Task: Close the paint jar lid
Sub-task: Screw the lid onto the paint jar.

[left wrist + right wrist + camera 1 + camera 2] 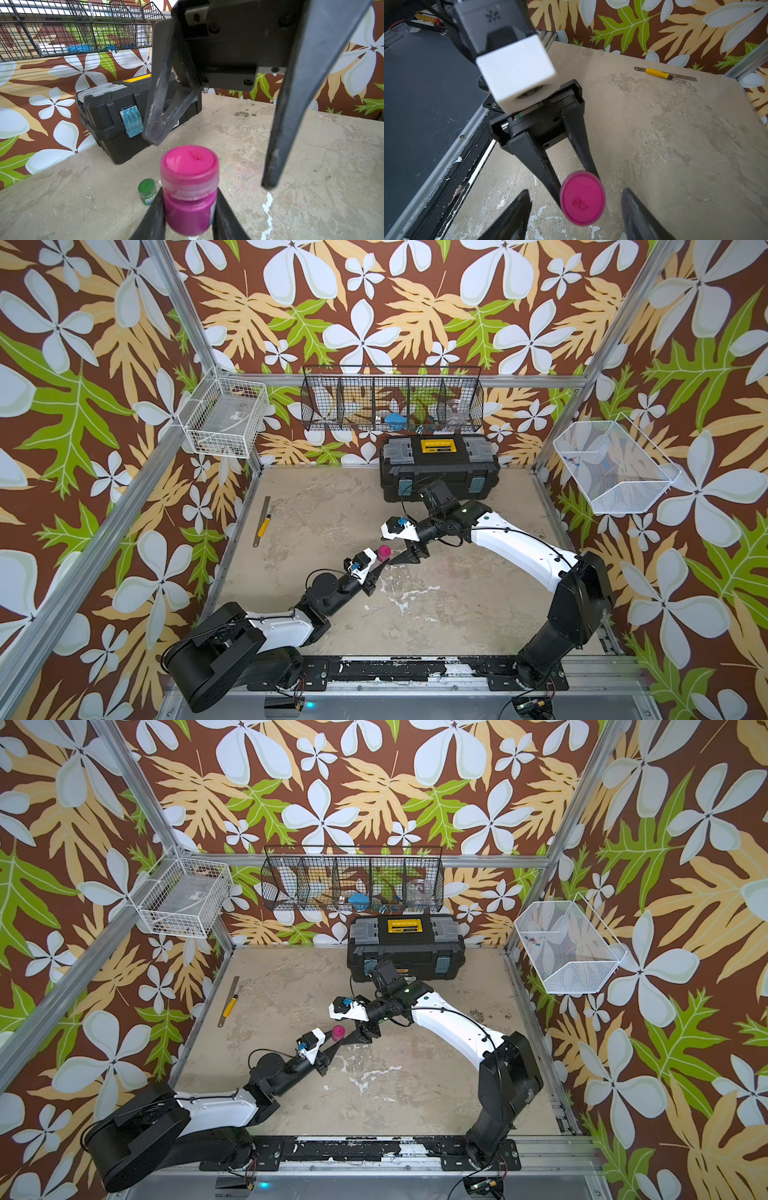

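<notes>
Near the middle of the tabletop [457, 593], the left gripper [189, 193] is clamped on the jar [190, 214] below its lid [189, 164]. The right gripper [575, 192] hangs over the lid, jaws apart, holding nothing.

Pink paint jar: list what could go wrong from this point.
1. The left gripper has its jaws clamped low on the pink jar, so a hard push or twist on the lid may make it slip or tilt.
2. The right gripper stands open astride the lid, not touching; uneven closing may knock it askew.
3. The small green jar stands close by; a slip could bump it.
</notes>
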`<act>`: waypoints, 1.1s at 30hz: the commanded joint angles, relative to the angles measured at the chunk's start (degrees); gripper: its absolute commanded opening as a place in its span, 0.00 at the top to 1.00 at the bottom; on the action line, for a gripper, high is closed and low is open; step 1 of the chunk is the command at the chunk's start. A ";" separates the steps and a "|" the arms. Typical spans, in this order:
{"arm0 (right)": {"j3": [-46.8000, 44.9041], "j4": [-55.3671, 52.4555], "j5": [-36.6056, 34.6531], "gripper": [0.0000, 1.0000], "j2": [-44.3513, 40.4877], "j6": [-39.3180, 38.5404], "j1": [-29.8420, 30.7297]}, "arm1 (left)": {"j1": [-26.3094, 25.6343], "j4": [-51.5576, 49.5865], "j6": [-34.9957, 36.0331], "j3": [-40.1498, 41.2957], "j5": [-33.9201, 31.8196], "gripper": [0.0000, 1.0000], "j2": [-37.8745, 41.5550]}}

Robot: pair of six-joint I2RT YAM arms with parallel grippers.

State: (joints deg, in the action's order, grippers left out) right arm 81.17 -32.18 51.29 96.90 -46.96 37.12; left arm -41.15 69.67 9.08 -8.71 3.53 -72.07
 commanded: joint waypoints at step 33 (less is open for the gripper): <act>3.74 -2.47 -10.23 0.67 2.53 4.83 3.07 | -0.08 1.61 0.06 -0.25 0.33 0.96 -0.02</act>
State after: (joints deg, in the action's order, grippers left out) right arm 85.08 -35.99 44.97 99.94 -44.97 39.62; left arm -41.15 69.21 9.06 -8.71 3.09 -72.10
